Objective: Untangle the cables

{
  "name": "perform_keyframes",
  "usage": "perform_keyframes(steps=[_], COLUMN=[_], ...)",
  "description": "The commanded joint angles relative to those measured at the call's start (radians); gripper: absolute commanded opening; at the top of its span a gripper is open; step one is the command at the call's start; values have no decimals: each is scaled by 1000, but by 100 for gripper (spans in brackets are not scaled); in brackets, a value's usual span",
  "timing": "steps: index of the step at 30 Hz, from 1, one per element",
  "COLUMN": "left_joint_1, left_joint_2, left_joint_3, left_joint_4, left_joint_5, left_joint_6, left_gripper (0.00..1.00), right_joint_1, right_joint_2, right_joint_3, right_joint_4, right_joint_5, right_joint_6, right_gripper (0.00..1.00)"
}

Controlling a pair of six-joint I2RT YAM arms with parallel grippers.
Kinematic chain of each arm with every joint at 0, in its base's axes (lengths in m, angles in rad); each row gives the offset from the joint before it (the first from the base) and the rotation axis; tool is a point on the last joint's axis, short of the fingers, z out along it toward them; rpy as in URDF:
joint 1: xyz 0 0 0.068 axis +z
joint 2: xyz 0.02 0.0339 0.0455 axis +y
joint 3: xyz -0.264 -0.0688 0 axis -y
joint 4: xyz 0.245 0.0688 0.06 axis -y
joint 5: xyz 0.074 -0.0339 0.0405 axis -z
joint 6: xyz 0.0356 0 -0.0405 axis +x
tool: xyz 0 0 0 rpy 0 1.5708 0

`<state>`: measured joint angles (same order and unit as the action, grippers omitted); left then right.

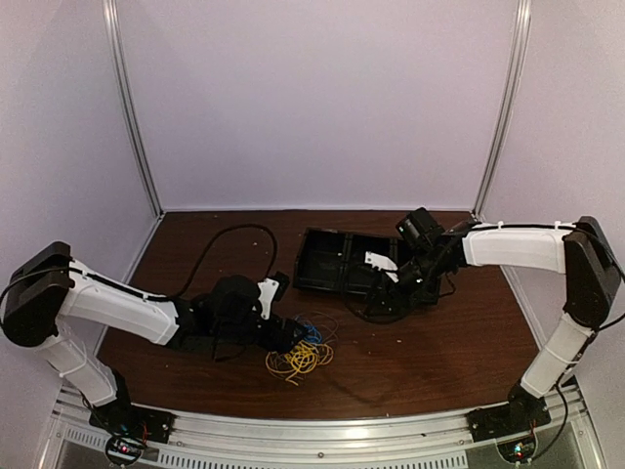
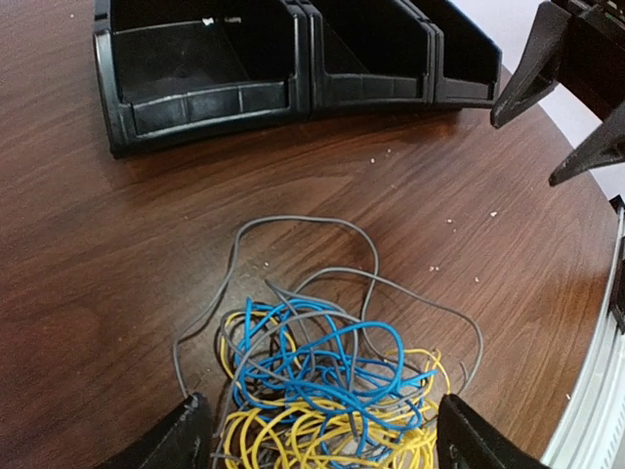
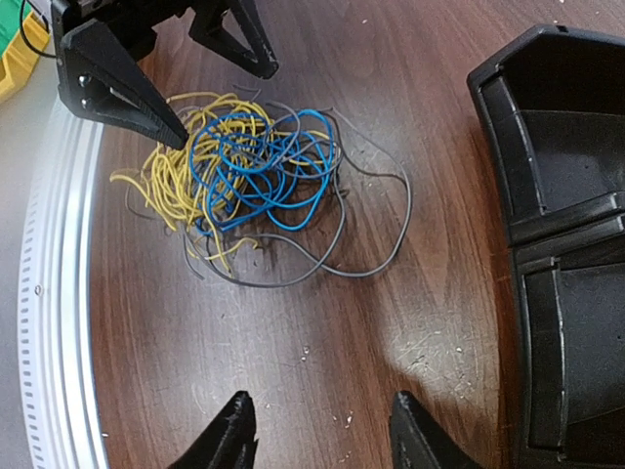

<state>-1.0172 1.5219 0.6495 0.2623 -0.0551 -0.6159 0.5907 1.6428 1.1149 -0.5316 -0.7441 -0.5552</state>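
Cables (image 1: 296, 360) lie in one yellow, blue and grey heap on the tabletop (image 1: 420, 362), near side, just left of centre — directly between the fully released fingers of the left claw (image 2: 320, 435). The right claw (image 3: 317, 435), parted and empty, hangs well apart by the bins (image 1: 337, 262) — the left arm is nearer.

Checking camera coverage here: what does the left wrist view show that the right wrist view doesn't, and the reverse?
Left wrist only: all three bins in a row, looked into from the front. Right wrist only: the cables whole, not cut by the frame, and a green and yellow thing past the table edge. Both: cables, part of the bins, and both open pincers, the left pincer at the cables and the right pincer empty.
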Motion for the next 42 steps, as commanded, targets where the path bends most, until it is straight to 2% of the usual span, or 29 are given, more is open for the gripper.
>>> perform_keyframes(steps=[1, 7, 12, 17, 21, 25, 27, 30, 36, 39, 42], left_joint_1=[1, 2, 0, 1, 1, 2, 1, 1, 2, 4, 19], left_joint_2=[88, 153, 143, 144, 138, 133, 133, 130, 128, 154, 206], left_joint_3=[45, 12, -61, -99, -124, -125, -116, -110, -116, -99, -43], left_joint_4=[116, 207, 321, 381, 420, 421, 409, 393, 380, 364, 288], left_joint_5=[26, 22, 19, 14, 9, 10, 15, 13, 3, 3, 7], left_joint_6=[-45, -67, -97, -116, -124, -119, -111, -107, -110, -111, -130], left_gripper=[80, 78, 78, 77, 76, 76, 76, 76, 76, 76, 76], right_joint_1=[43, 164, 209, 243, 248, 251, 256, 260, 255, 256, 256], right_joint_2=[29, 90, 191, 230, 224, 219, 224, 217, 33, -77, -121], right_joint_3=[-29, -4, 80, 93, 87, 96, 100, 120, 267, 409, 564], right_joint_4=[32, 51, 46, 53, 94, 107, 107, 81, -86, -144, -186], right_joint_5=[15, 107, 156, 168, 175, 161, 158, 156, 161, 158, 150], right_joint_6=[-28, -59, -71, -97, -63, -51, -49, -40, -59, -33, -16], right_gripper=[53, 57, 58, 57, 45, 41, 30, 0, 0, 0, 0])
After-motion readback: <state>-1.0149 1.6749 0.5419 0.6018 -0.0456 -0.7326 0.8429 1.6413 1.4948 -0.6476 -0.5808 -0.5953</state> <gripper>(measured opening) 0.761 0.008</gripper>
